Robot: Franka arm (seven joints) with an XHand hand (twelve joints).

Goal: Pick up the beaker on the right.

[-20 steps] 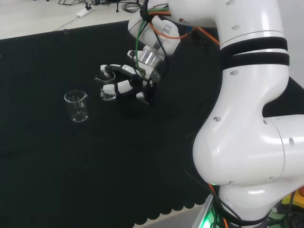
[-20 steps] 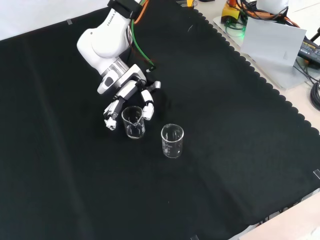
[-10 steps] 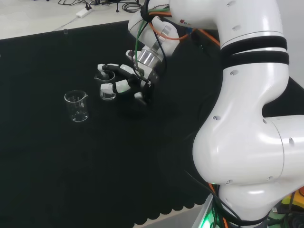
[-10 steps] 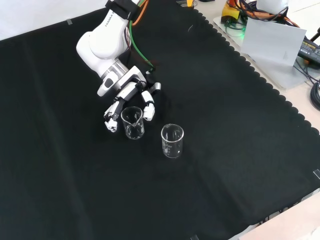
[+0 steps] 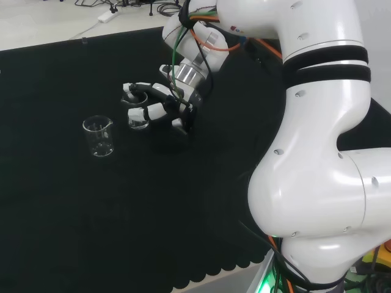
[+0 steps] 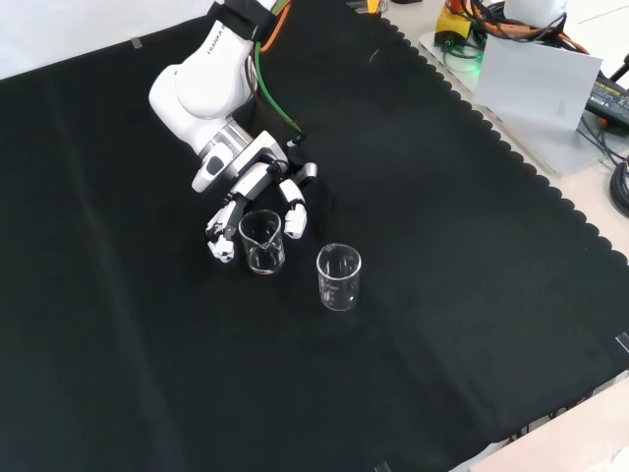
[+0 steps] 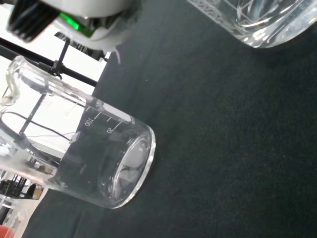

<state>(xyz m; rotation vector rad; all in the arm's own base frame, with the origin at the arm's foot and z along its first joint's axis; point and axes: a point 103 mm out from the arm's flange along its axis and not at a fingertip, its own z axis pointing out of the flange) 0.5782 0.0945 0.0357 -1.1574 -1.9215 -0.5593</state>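
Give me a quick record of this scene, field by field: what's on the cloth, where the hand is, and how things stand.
surface: black cloth over the bench
ware: two clear glass beakers, both upright
beaker at the hand: flanked by fingers on both sides, base seemingly on the cloth
other beaker: stands free, apart from the hand; left of the first in the head view
hand: low over the cloth, fingers part-curled around the near beaker; contact cannot be confirmed
contents: both beakers look empty
task state: beaker not yet lifted

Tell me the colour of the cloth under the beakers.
Black, plain; the front view shows the cloth best, with its scalloped edge.
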